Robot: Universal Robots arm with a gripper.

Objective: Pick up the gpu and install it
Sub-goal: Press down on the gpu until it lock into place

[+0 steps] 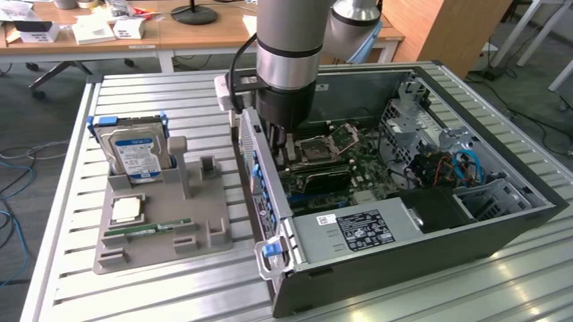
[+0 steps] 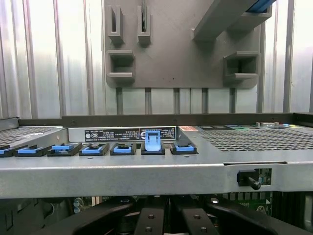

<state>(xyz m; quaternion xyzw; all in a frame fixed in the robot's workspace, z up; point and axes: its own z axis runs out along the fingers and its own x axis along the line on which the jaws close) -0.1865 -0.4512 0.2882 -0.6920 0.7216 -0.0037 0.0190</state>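
One arm [image 1: 286, 47] on this rig, and it's reaching straight down into the open pc case [image 1: 501, 221] lying on its side on the slatted metal worktop [image 1: 161, 94]. The pincer [image 2: 171, 220] is clenched, black fingers [image 2: 149, 220] pulled in together, right up against the case's rear wall [image 1: 259, 168], on the exterior view's left of the cpu socket [image 1: 320, 144]. Whether it's actually gripping anything I can't tell, and the gpu I honestly can't pick out: the spot right under the pincer is hidden by the arm. From the wrist view you look across the rear wall's row of blue slot clips [image 2: 107, 148], and one clip [image 2: 152, 142] is flipped up while the others lie flat. Just beside the case, on the exterior view's left, sits the grey parts holder [image 1: 152, 251] with a hard drive [image 1: 134, 154] standing upright in it, a square silver chip [image 1: 125, 210] lying flat and a green memory stick [image 1: 147, 229] near that. The power supply [image 1: 358, 231] sits in the near corner of the case
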